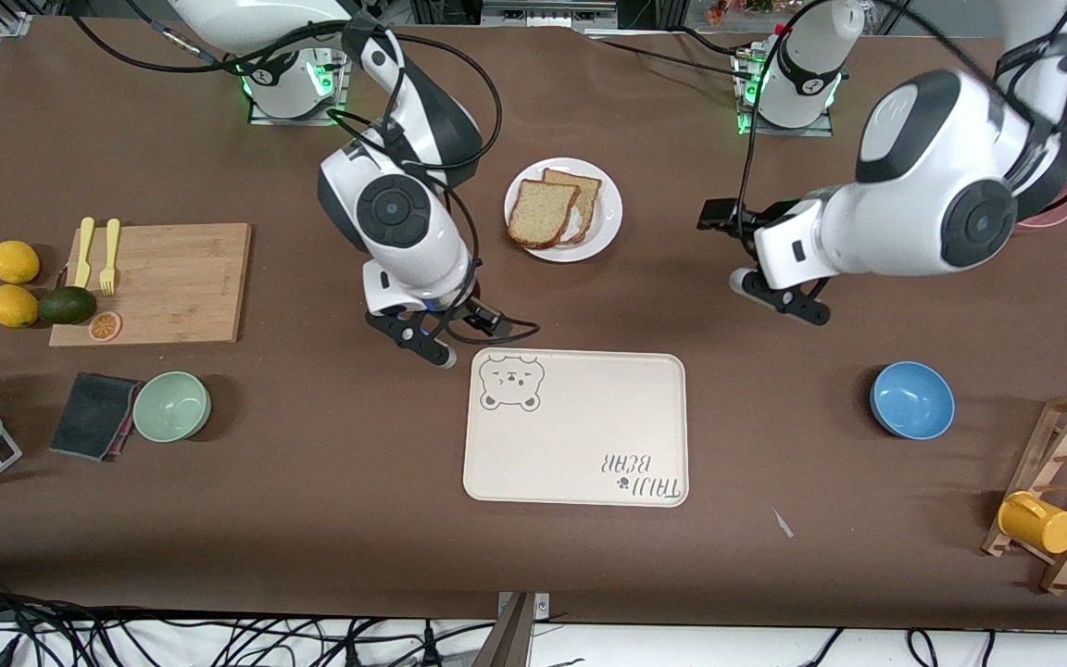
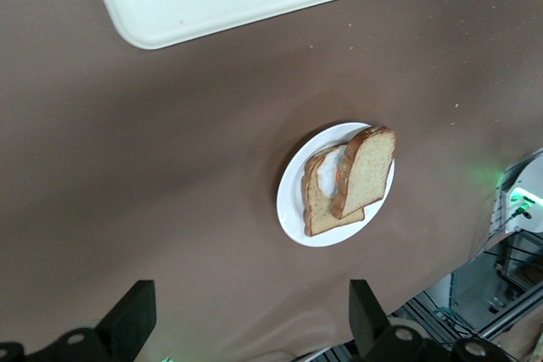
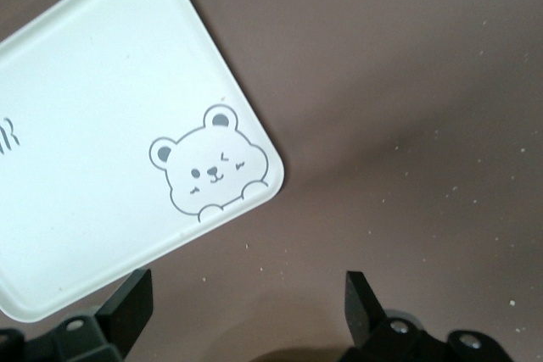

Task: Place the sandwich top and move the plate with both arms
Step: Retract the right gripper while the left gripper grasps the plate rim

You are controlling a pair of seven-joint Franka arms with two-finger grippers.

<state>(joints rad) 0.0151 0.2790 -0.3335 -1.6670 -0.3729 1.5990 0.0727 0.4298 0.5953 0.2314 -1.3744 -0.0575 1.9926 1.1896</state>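
Two bread slices lie on the plate (image 1: 606, 222): the sandwich top (image 1: 541, 214) rests tilted, leaning over the second slice (image 1: 582, 199), which bears a fried egg (image 2: 327, 174) seen white and orange in the left wrist view. The top slice covers only part of the lower one, its edge propped up rather than flat. The plate stands on the brown table (image 1: 311, 482), between the two arm bases and farther from the front camera than the cream bear-print tray (image 1: 580, 454).

The right gripper (image 1: 422, 338) hangs well above the table just beside the tray's bear-printed corner, its fingers spread wide and empty. The left gripper (image 1: 779, 298) hovers over bare table toward the left arm's end, beside the plate but apart from it, fingers likewise wide and holding nothing.

A blue bowl (image 1: 911, 400) sits nearer the front camera than the left gripper. Toward the right arm's end lie a wooden cutting board (image 1: 172, 287) with a yellow fork and knife, and a green bowl (image 1: 171, 406).
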